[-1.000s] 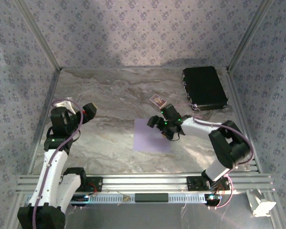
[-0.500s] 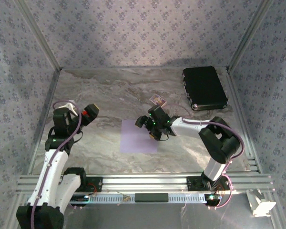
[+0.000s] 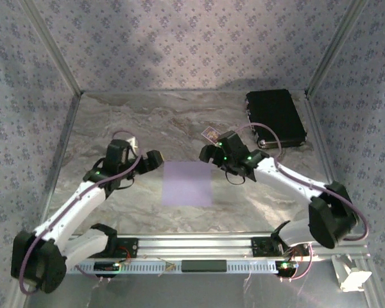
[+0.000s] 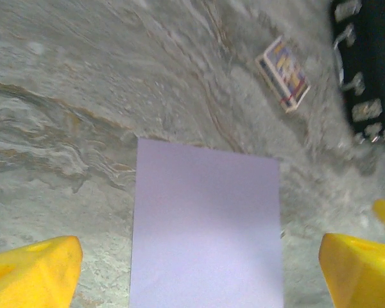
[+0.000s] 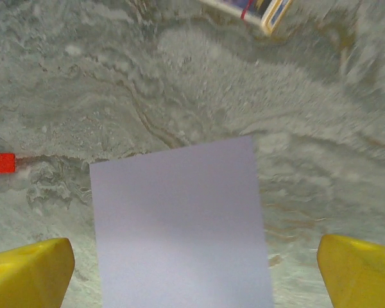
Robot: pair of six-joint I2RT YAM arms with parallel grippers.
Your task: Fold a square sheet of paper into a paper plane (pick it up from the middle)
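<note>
The thin pale lilac square sheet of paper [image 3: 187, 183] lies flat in the middle of the grey marbled worktop [image 3: 128, 122], between my two arms. I see no fold in it, so the pick-up and all the folding are left to do. My left end effector [image 3: 153, 160] is wide open and holds nothing. My right end effector [image 3: 210, 154] is wide open and empty too. Both wrist views cut off the sheet's near edge. The small patterned card [image 5: 256, 13] is cut off only in the right wrist view
</note>
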